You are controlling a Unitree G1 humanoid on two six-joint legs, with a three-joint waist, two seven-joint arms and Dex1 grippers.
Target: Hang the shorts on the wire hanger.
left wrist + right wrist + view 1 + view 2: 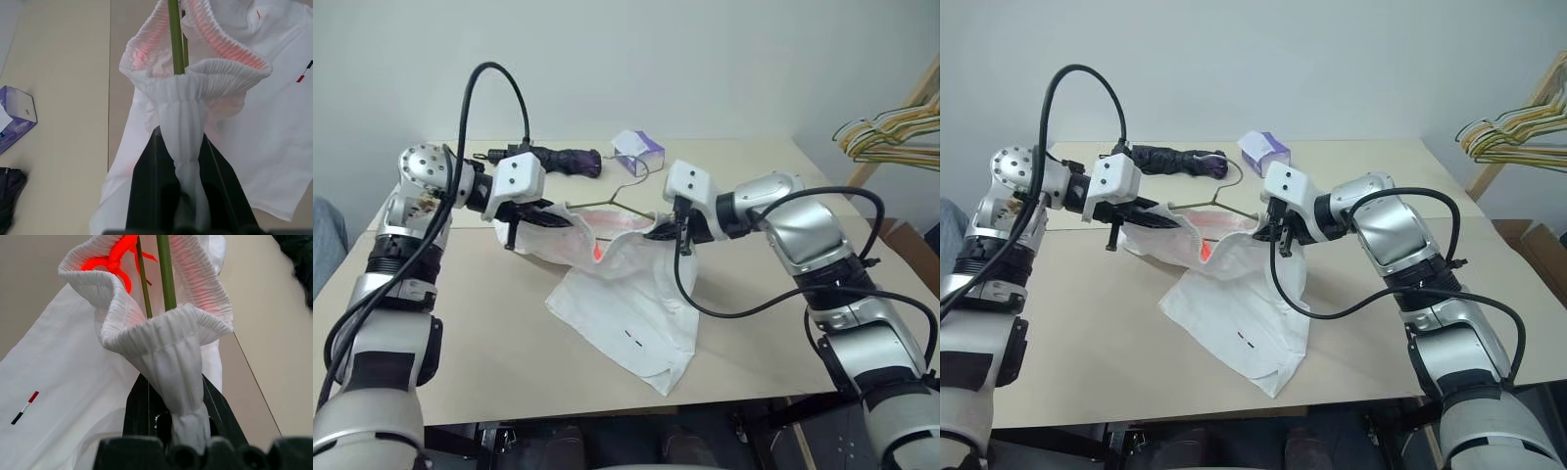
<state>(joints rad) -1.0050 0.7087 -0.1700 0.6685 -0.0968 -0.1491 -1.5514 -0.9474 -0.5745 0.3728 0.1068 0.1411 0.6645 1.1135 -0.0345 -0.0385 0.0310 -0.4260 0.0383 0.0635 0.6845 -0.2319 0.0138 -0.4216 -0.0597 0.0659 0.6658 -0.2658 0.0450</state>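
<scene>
The white shorts point(626, 318) hang from both grippers, their legs draped on the table point(489, 362). My left gripper point(536, 220) is shut on the left end of the gathered waistband point(195, 78). On the waistband's right end my right gripper point(672, 231) is shut too, with cloth bunched between its fingers point(142, 401). The olive-green wire hanger point(607, 202) runs through the open waist between the two grippers, its wire point(175, 39) passing into the band point(165, 274). Its pale hook point(641, 176) sticks out behind the shorts. A red-orange drawstring shows inside the waist.
A purple tissue box point(638, 149) and a dark rolled bundle point(563, 159) lie at the back of the table. A bunch of yellow, green and white hangers point(891, 132) hangs on a wooden rack at the far right. The table's front edge lies just below the shorts' hem.
</scene>
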